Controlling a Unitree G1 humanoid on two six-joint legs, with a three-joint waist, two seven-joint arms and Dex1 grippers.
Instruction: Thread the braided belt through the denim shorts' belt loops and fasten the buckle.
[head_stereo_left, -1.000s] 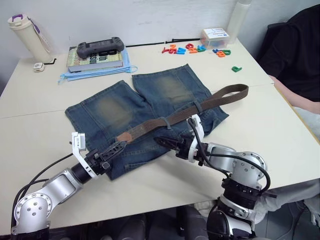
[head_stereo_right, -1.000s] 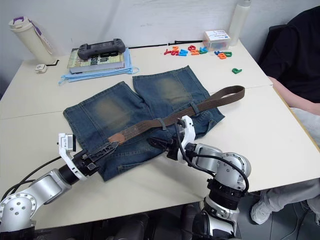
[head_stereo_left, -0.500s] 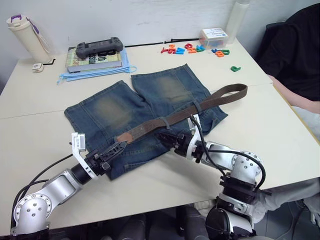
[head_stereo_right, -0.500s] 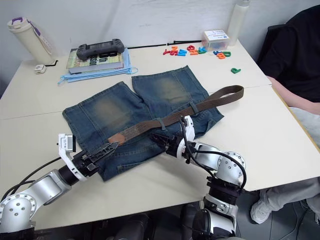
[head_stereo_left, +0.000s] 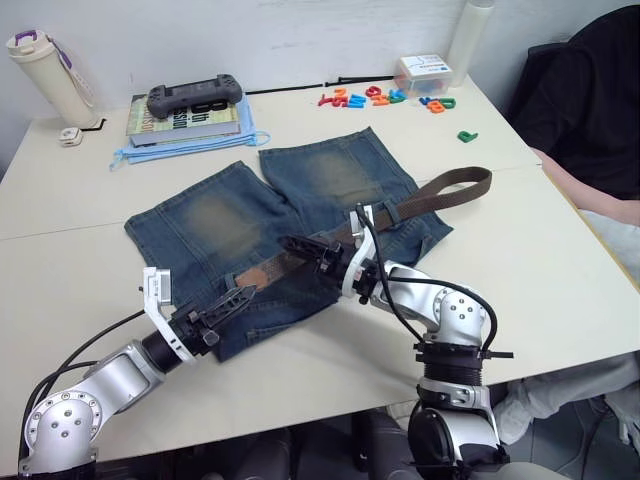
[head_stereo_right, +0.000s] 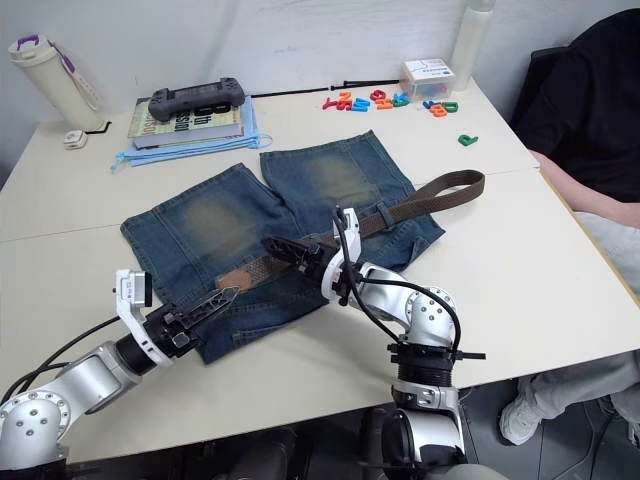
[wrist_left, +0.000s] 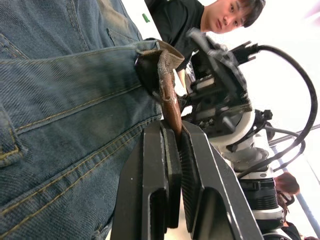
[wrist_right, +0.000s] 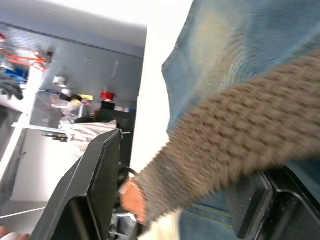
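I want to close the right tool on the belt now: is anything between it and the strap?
Nothing visible. The right tool is open and already straddles the braided belt over the denim shorts; the strap lies between its fingers.

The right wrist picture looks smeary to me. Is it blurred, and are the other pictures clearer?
Yes: in the right wrist view the braided belt and the denim shorts are smeared, the weave soft. In the left wrist view the shorts' stitching is crisp up close, and the background glares white. In the left eye view, the belt and the coloured letters are evenly lit and sharp.
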